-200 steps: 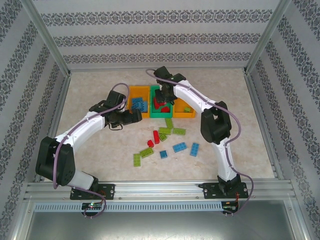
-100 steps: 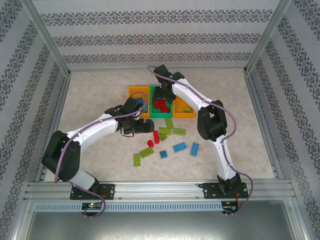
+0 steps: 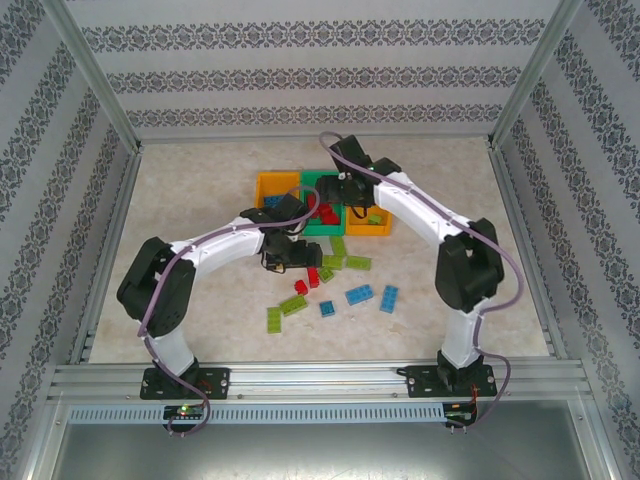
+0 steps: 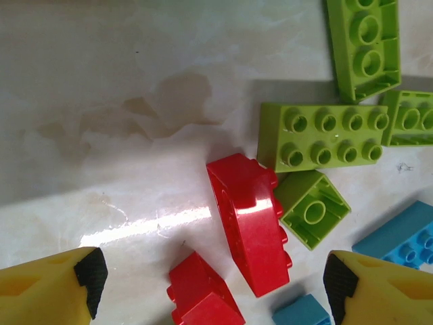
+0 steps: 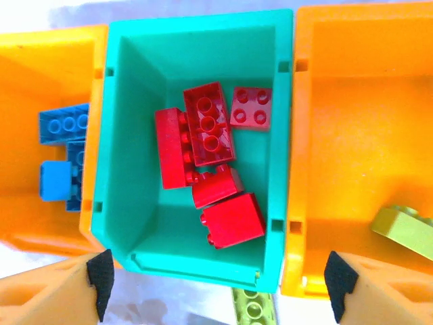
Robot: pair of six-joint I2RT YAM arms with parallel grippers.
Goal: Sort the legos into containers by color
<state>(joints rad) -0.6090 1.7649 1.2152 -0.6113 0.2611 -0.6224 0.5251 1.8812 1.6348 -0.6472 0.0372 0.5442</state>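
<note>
The containers stand in a row at the back: a left orange bin (image 5: 27, 196) with blue legos (image 5: 62, 125), a green bin (image 5: 135, 74) with several red legos (image 5: 210, 132), and a right orange bin (image 5: 352, 135) with one lime lego (image 5: 406, 227). My right gripper (image 5: 220, 281) hangs open over the green bin's near wall (image 3: 320, 230), holding nothing. My left gripper (image 4: 213, 288) is open low over the table, straddling a long red lego (image 4: 247, 223) and a small red lego (image 4: 203, 294). Lime legos (image 4: 325, 135) and blue legos (image 4: 406, 233) lie just beyond.
Loose legos are scattered on the table in front of the bins: lime ones (image 3: 290, 305) and blue ones (image 3: 360, 294) nearer the arm bases, more lime ones (image 3: 358, 263) by the bins. Metal rails and patterned walls (image 3: 60, 200) enclose the table.
My left arm has swung right from beside the left orange bin down over the red legos. My right gripper has opened above the green bin and shifted slightly right.
</note>
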